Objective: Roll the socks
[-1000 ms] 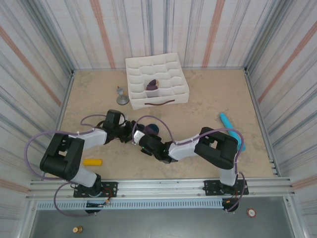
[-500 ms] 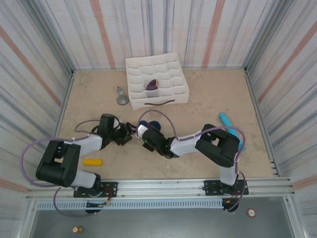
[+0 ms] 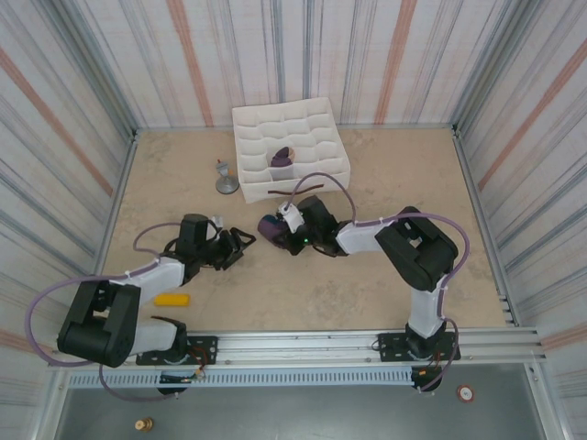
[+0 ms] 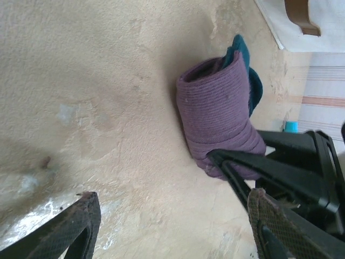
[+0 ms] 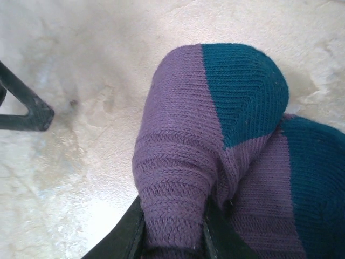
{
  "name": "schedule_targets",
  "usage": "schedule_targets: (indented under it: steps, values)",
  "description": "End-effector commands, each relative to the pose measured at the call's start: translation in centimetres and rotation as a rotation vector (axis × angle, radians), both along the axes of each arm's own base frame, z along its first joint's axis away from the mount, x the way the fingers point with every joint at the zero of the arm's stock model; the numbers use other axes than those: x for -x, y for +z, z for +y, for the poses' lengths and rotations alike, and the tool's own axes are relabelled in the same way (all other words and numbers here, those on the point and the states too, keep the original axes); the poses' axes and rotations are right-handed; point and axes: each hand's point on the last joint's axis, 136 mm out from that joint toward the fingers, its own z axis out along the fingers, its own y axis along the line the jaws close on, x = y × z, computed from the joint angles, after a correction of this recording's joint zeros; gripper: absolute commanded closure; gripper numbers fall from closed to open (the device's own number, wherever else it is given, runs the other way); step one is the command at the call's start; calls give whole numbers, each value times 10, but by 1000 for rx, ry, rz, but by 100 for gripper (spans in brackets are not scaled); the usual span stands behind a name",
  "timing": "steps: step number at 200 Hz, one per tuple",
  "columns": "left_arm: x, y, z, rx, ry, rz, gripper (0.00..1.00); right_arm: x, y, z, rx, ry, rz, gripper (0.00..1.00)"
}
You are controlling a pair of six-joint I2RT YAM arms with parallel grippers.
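Clamping the sock bundle [image 3: 269,225], right gripper [image 3: 278,229] sits nearest the organizer tray [image 3: 337,158] straight beyond; left gripper [image 3: 237,249] gapes empty, just beside.

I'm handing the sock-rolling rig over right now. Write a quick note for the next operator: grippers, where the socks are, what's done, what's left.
Left gripper: open, empty, low over the table, facing the held bundle.
Right gripper: shut on the partly rolled sock bundle, purple with teal patches, mid-table. I can't tell whether it touches the table.
Other bundle, rolled: sits in a compartment of the white divider tray.
Done: one bundle looks rolled and is stowed.
Left: probably finish rolling the held bundle, then carry it to a free tray compartment and release it.
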Motion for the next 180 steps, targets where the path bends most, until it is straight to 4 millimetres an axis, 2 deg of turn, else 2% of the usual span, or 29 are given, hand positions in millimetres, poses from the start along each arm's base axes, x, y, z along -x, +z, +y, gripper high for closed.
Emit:
schedule_targets:
  steps: [1,35,63,153,180]
  values:
    - [0,1,-1,2,-12,-30,26,65,-79,-42,111,-3,503,100]
    - [-1,0,-8,-8,-31,-34,26,53,-82,-48,36,-69,633,100]
    - [-5,-1,-15,-22,-47,-32,27,46,-94,-57,50,-134,731,100]
    - [-41,8,-47,-105,-17,-152,34,45,-125,-86,204,-304,776,100]
    - [-52,2,-55,-107,-7,-150,36,41,-127,-89,192,-340,807,100]
